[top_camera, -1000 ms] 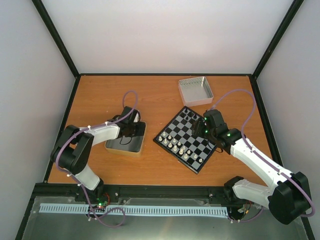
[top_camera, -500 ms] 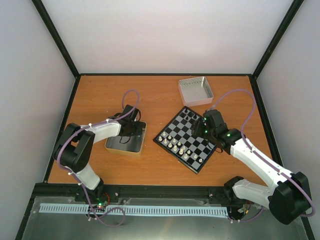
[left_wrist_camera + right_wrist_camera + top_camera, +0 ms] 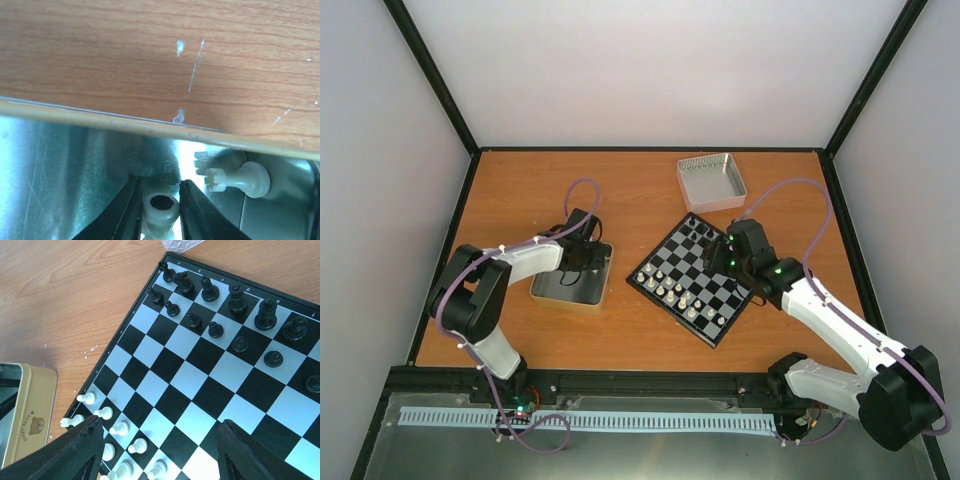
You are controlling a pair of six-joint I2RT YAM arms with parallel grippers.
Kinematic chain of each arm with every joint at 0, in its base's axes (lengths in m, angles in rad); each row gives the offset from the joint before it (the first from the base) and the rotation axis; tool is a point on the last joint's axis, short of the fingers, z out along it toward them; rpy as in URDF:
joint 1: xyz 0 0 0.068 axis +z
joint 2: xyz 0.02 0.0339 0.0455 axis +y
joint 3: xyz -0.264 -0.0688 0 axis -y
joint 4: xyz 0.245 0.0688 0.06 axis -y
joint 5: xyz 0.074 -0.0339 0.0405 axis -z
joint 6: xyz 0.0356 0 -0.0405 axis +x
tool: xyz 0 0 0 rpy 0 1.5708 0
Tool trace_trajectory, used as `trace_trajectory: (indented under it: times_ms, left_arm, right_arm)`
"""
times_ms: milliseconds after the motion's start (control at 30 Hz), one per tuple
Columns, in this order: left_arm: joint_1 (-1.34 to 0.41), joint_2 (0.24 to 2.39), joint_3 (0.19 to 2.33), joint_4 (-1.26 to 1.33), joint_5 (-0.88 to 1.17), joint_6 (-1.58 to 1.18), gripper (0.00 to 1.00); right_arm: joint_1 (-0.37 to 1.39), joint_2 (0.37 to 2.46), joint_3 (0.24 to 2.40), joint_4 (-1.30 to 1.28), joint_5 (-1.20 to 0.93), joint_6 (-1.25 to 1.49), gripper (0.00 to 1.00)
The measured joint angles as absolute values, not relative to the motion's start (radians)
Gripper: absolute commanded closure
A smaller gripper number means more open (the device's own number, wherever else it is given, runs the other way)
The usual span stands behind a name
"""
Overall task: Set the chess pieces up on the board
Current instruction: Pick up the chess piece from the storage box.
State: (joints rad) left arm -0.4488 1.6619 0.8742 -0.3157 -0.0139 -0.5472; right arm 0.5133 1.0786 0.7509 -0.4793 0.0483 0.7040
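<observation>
The board [image 3: 697, 280] lies tilted at the table's middle right, with cream-white chess pieces [image 3: 670, 288] on its near-left rows and black chessmen on the far rows. My left gripper [image 3: 159, 212] is down inside the silver tray [image 3: 572, 277], its fingers closed against a cream-white piece [image 3: 160, 210] lying between them. Another white piece [image 3: 240, 179] lies in the tray just to the right. My right gripper [image 3: 159, 452] hangs open and empty above the board's middle squares; white pieces [image 3: 120, 429] show at its lower left.
A second silver tray [image 3: 711, 181] stands at the back right, beyond the board. In the right wrist view the left tray's tan wall with a bear print [image 3: 31, 422] shows at the left edge. Dark frame rails edge the table.
My left gripper has shifted slightly toward the tray's far side. The right arm has not visibly moved.
</observation>
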Motion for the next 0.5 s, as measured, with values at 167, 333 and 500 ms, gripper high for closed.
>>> trace_trajectory:
  times_ms: [167, 333, 500]
  left_arm:
    - [-0.449, 1.676, 0.89, -0.314, -0.025, -0.548, 0.87]
    - [-0.449, 1.67, 0.889, -0.315, -0.049, -0.551, 0.88]
    - [-0.448, 1.552, 0.841, -0.321, -0.064, -0.565, 0.88]
  right_arm:
    - [0.516, 1.065, 0.751, -0.477, 0.048, 0.704, 0.38]
    - [0.518, 1.051, 0.75, -0.473, 0.047, 0.702, 0.37]
    - [0.539, 1.039, 0.748, -0.444, 0.029, 0.664, 0.36]
